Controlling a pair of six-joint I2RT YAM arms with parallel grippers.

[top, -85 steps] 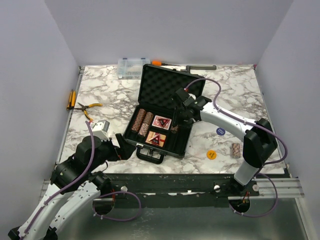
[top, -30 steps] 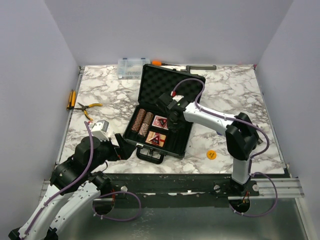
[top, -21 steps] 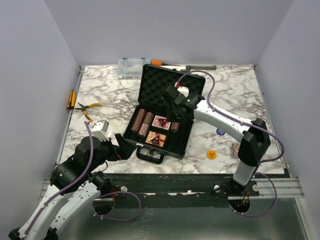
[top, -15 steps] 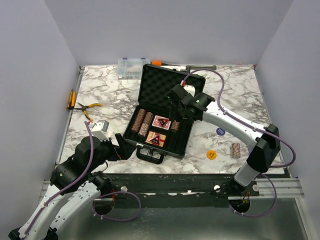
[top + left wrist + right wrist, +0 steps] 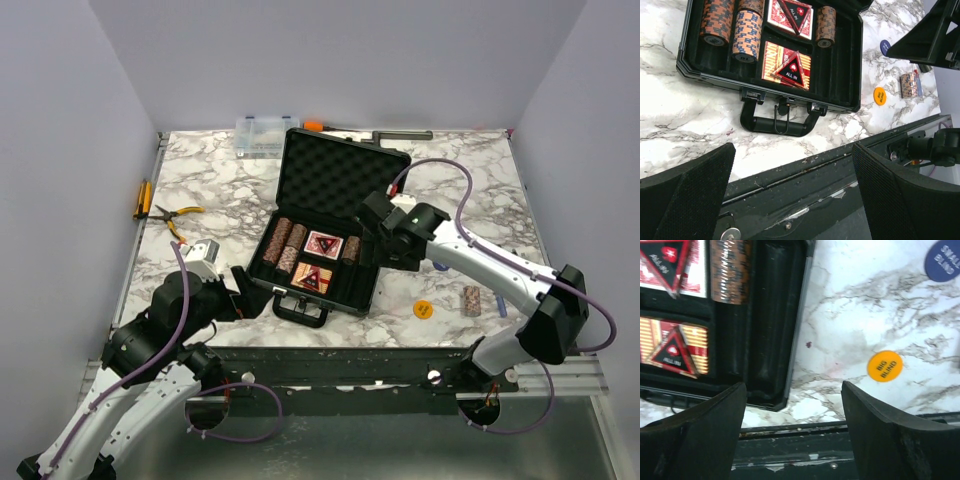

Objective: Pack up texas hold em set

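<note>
Arms: right hand (image 5: 792, 387) spread, empty, over case (image 5: 775, 325) edge — left hand (image 5: 792, 150) wide, raised.

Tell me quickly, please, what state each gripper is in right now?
Left gripper: open, holding nothing.
Right gripper: open, holding nothing.

Case (image 5: 340, 185) open, lid up; chip stacks (image 5: 285, 246) and 2 decks (image 5: 771, 62) with triangular tokens (image 5: 792, 71) inside. Loose stack (image 5: 470, 298), 2 round tokens (image 5: 422, 309) outside, right.
</note>
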